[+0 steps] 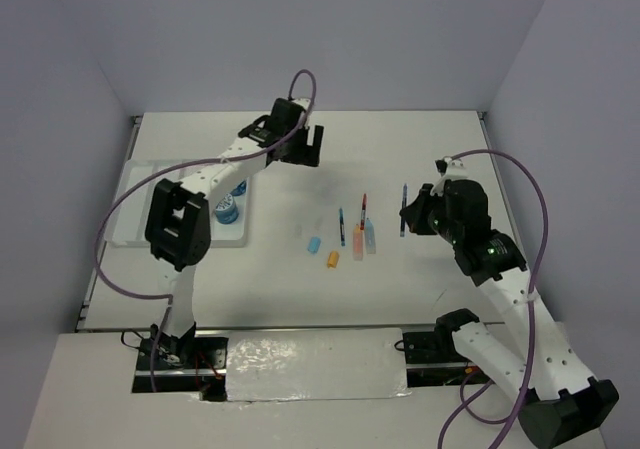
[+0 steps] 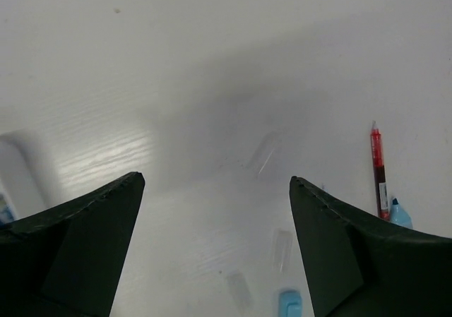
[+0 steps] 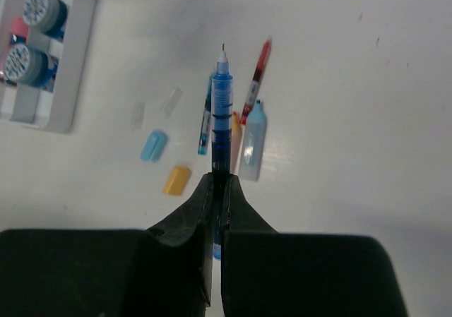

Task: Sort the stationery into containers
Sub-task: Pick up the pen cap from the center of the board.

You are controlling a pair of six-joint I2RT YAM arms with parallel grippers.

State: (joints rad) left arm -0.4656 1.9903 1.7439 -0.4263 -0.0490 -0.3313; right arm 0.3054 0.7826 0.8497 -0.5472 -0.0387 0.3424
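My right gripper [image 3: 219, 179] is shut on a blue pen [image 3: 222, 112], which points away from the wrist; from above, gripper [image 1: 410, 214] and pen [image 1: 404, 209] hang right of the loose stationery. On the table lie a red pen [image 3: 256, 84], a second blue pen [image 3: 205, 126], a long light-blue piece [image 3: 253, 142], a short light-blue piece [image 3: 153, 146], an orange piece [image 3: 176, 179] and clear pieces [image 3: 170, 101]. The white tray [image 1: 150, 184] at the left holds two blue-white rolls [image 3: 41, 6] and a pink-orange cylinder [image 3: 18, 29]. My left gripper [image 1: 310, 147] stands open above bare table, holding nothing [image 2: 215, 183].
The left arm reaches over the tray's right side toward the back middle of the table. White walls close in the table at the back and both sides. In the left wrist view the red pen [image 2: 379, 170] and a clear piece [image 2: 263, 152] lie ahead of the fingers.
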